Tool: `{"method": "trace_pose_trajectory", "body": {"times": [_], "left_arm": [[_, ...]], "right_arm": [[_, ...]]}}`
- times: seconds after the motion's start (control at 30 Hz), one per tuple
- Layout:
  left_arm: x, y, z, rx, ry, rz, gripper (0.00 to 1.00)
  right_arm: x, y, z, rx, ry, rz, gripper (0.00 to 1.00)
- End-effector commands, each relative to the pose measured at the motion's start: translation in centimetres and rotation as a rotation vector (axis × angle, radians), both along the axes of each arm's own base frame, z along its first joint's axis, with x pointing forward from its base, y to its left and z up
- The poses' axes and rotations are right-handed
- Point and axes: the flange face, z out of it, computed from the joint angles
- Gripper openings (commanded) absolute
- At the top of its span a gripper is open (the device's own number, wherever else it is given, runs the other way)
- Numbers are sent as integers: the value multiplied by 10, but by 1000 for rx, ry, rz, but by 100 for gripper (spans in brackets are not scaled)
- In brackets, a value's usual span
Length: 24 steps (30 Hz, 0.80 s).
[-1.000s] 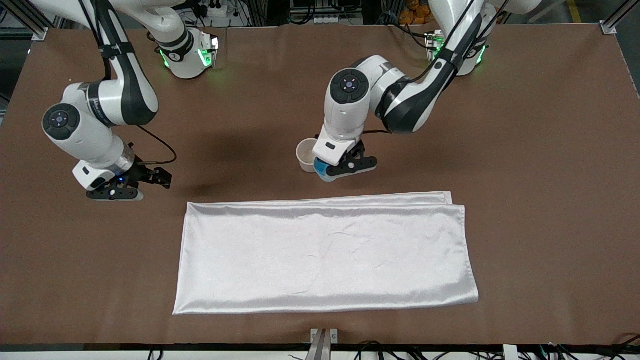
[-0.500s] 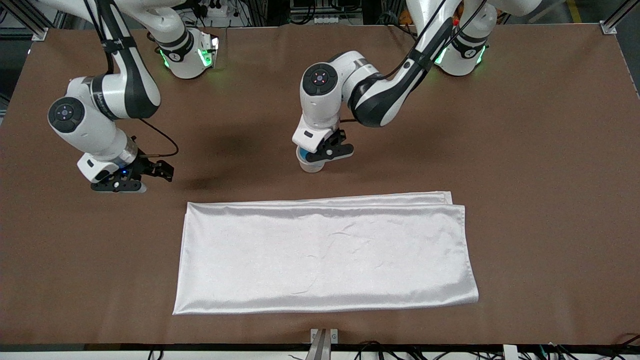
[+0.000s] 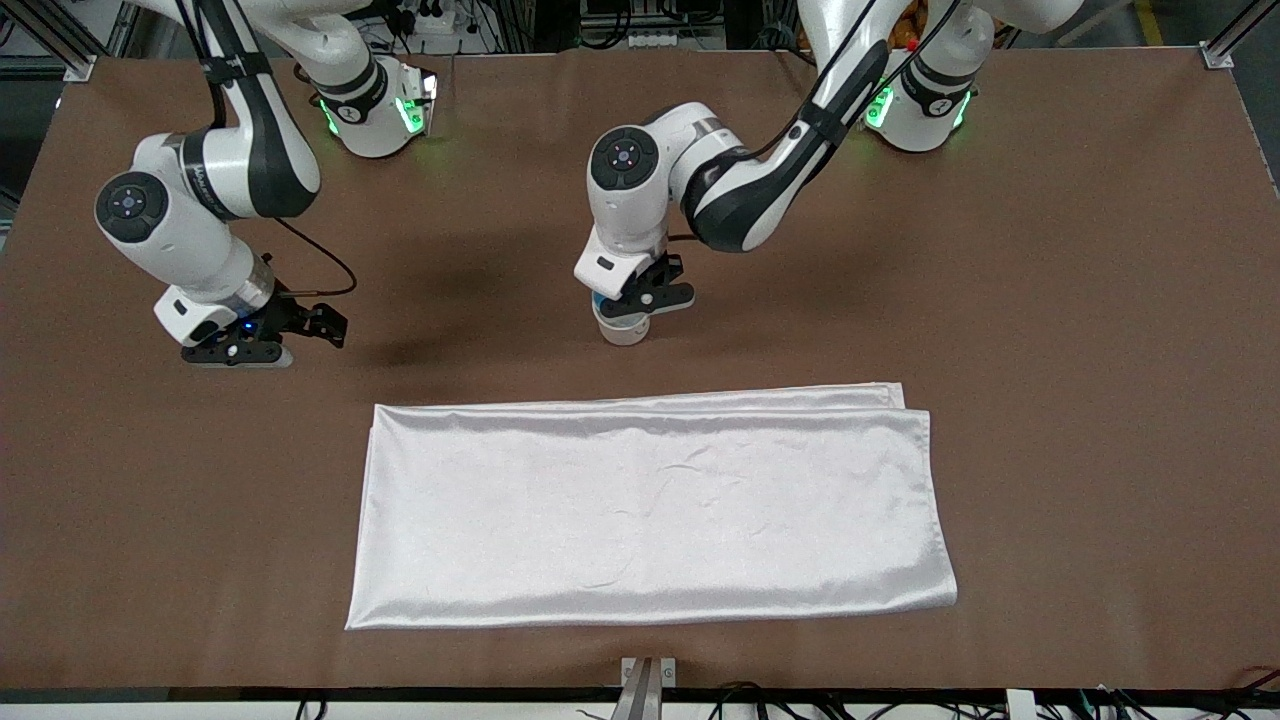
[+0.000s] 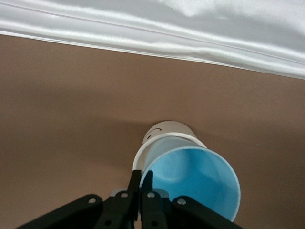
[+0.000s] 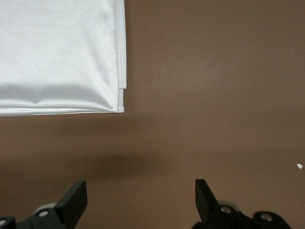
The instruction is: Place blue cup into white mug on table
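The white mug [image 3: 622, 331] stands on the brown table [image 3: 1050, 300], between the arm bases and the cloth. The blue cup [image 4: 195, 179] sits in the mug [image 4: 167, 136], its rim standing above the mug's rim. In the front view only a sliver of the blue cup [image 3: 612, 310] shows under the hand. My left gripper [image 3: 628, 309] is right over the mug, shut on the blue cup's rim, as the left wrist view [image 4: 143, 180] shows. My right gripper [image 3: 236, 356] waits open and empty well above the table toward the right arm's end; the right wrist view [image 5: 140, 191] shows its fingers wide apart.
A shiny white folded cloth [image 3: 650, 510] lies nearer to the front camera than the mug. Its edge shows in the left wrist view [image 4: 157, 28] and its corner in the right wrist view [image 5: 57, 52].
My left gripper carried the blue cup from beside the mug to over it, and the cup now sits in the mug. My right arm drew back slightly.
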Motion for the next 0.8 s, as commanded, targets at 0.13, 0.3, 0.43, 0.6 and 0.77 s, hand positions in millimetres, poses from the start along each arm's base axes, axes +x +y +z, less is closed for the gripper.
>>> {"method": "trace_pose_trajectory", "body": {"times": [0.13, 0.3, 0.43, 0.6, 0.77], "left_arm": [[6, -1, -10, -16, 19, 39, 57], [7, -4, -8, -23, 12, 41, 100], [13, -3, 4, -37, -2, 48, 100], [21, 3, 31, -57, -44, 41, 100], [42, 23, 65, -70, -105, 42, 100]], "right_arm": [[-13, -7, 9, 0, -14, 26, 100], [-12, -20, 10, -3, -15, 49, 100], [-12, -26, 10, -4, -13, 50, 100], [-11, -26, 11, -3, -15, 48, 100], [-1, -20, 27, -2, -23, 44, 100]]}}
